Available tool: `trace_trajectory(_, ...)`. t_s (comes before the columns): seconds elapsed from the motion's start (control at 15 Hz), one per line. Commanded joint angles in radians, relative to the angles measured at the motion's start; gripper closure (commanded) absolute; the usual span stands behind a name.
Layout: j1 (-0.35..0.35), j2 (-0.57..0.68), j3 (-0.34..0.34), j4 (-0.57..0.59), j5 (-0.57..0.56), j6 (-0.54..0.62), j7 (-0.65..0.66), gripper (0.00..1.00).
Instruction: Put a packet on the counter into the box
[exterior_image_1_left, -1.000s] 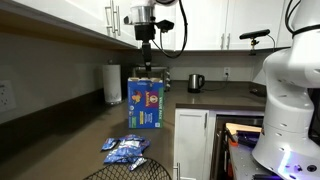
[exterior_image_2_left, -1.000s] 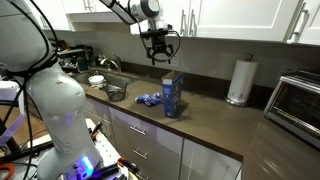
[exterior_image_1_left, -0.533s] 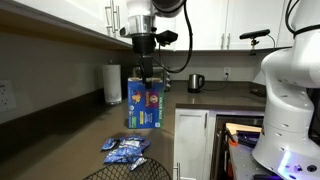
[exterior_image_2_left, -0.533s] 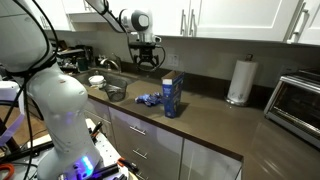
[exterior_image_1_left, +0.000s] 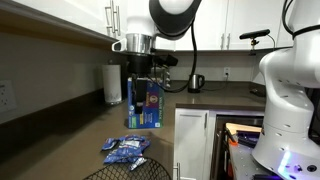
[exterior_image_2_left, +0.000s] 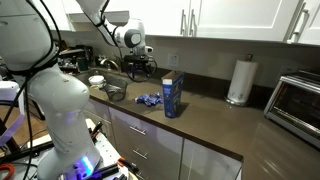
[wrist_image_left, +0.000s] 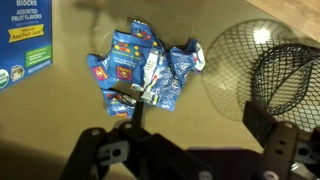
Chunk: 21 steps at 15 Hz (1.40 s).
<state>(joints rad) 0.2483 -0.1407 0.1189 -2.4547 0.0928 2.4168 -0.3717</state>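
A pile of small blue packets (exterior_image_1_left: 125, 150) lies on the dark counter (exterior_image_1_left: 60, 140); it shows in both exterior views (exterior_image_2_left: 150, 99) and in the wrist view (wrist_image_left: 145, 65). The tall blue box (exterior_image_1_left: 152, 108) stands upright just beyond the pile (exterior_image_2_left: 172, 95), and its edge shows in the wrist view (wrist_image_left: 25, 40). My gripper (exterior_image_1_left: 143, 88) hangs above the counter (exterior_image_2_left: 140, 68), over the pile side of the box. It is open and empty (wrist_image_left: 185, 140), with the packets ahead of its fingers.
A paper-towel roll (exterior_image_1_left: 112, 83) stands behind the box (exterior_image_2_left: 238, 80). A black wire-mesh basket (wrist_image_left: 270, 70) sits beside the packets. A kettle (exterior_image_1_left: 196, 82) is at the far counter, a white bowl (exterior_image_2_left: 115, 92) near the sink, and a toaster oven (exterior_image_2_left: 300, 100) at the end.
The gripper has moved away from above the box, sideways and lower, to over the packet pile. It stays open and empty.
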Motion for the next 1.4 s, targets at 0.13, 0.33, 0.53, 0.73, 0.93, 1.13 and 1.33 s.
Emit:
trace_trajectory(0.13, -0.030, 0.197, -0.001, 0.058, 0.049, 0.165, -0.075, 0.00)
trace_trajectory(0.33, -0.064, 0.292, 0.018, 0.113, 0.061, 0.168, -0.094, 0.00)
trace_trajectory(0.53, -0.097, 0.354, 0.040, 0.161, 0.052, 0.131, -0.096, 0.00)
trace_trajectory(0.73, -0.108, 0.414, 0.048, 0.199, 0.006, 0.133, -0.046, 0.00)
trace_trajectory(0.93, -0.105, 0.455, 0.044, 0.221, -0.032, 0.132, -0.008, 0.00)
trace_trajectory(1.13, -0.094, 0.486, 0.037, 0.236, -0.075, 0.119, 0.040, 0.00)
trace_trajectory(1.33, -0.080, 0.508, 0.031, 0.251, -0.121, 0.093, 0.098, 0.00)
